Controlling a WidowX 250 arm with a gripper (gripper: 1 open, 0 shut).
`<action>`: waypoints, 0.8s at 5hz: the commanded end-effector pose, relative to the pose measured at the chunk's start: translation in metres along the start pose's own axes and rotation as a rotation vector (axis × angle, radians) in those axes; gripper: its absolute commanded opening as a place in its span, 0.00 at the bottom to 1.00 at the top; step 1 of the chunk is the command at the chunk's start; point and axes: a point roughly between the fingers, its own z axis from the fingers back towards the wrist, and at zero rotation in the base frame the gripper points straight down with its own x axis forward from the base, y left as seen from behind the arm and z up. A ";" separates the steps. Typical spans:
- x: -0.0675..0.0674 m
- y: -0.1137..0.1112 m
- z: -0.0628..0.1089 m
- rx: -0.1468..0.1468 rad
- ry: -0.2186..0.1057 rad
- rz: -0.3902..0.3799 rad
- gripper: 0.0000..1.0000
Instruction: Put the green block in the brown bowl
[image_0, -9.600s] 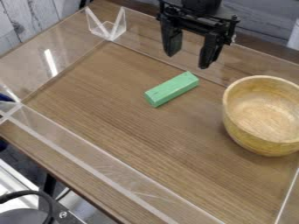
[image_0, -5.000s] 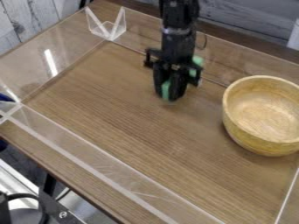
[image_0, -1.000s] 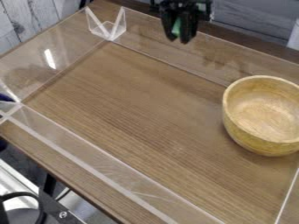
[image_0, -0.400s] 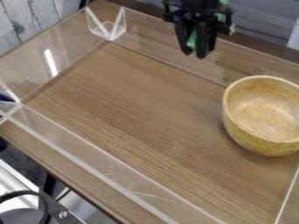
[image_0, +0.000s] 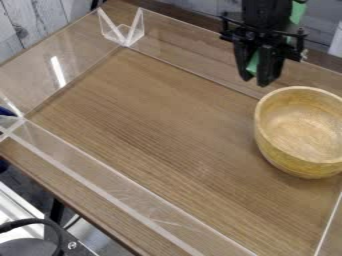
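The brown bowl (image_0: 275, 152) sits upright on the right side of the wooden tabletop, and I see nothing inside it. My gripper (image_0: 266, 76) hangs in the air just behind the bowl's far-left rim, fingers pointing down. It is shut on the green block (image_0: 267, 60), which shows as a green strip held upright between the dark fingers, lifted clear of the table. Most of the block is hidden by the fingers.
A low clear plastic wall (image_0: 83, 172) rings the wooden tabletop (image_0: 147, 115). A clear V-shaped bracket (image_0: 120, 28) stands at the back left corner. White planks and a dark edge run behind the table.
The gripper, still shut on the green block, has moved right and slightly nearer, from the back centre to just behind the bowl. The bowl has not moved.
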 end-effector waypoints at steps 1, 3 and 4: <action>0.010 -0.018 0.009 0.002 -0.053 -0.039 0.00; 0.020 -0.040 -0.016 -0.007 -0.023 -0.080 0.00; 0.022 -0.044 -0.029 -0.004 -0.011 -0.093 0.00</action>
